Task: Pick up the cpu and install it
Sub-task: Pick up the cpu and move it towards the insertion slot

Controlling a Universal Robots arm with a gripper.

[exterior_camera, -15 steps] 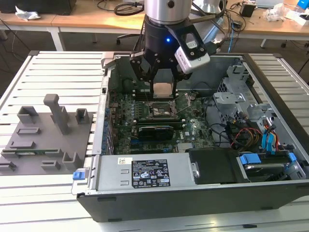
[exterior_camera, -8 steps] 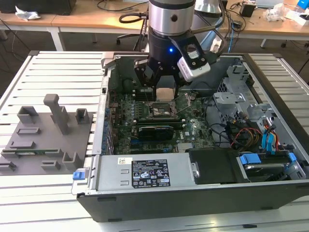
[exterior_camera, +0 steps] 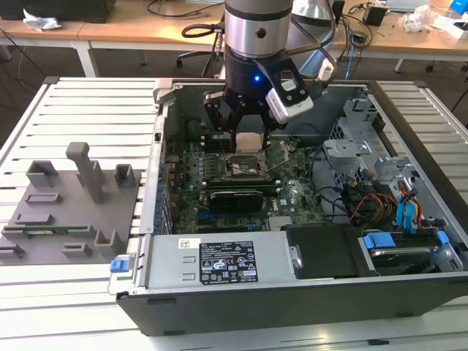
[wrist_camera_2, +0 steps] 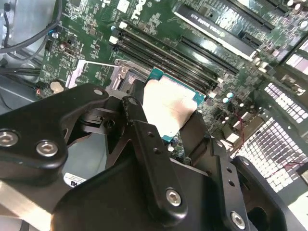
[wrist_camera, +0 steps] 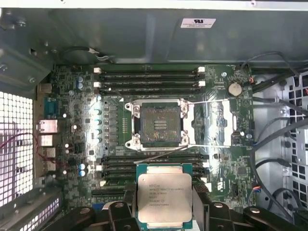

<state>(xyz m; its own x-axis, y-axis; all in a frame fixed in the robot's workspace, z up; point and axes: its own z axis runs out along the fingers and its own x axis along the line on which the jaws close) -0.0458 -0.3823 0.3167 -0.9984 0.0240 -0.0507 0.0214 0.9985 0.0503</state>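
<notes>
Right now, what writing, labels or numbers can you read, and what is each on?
No text can be read for sure.
On the cpu, held in the gripper: printed lines, too small.
On the white label on the dark cover: too small.
On the white sticker on the case wall: blurred.

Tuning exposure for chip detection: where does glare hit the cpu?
Second wrist view: the silvery-white square cpu is washed out by glare. First wrist view: it is evenly lit; the perforated metal case wall blows out white.

Open computer case (exterior_camera: 292,307) on slatted worktop (exterior_camera: 88,102).
We note grey fixture blocks (exterior_camera: 80,197) beside it, on the exterior view's left.
</notes>
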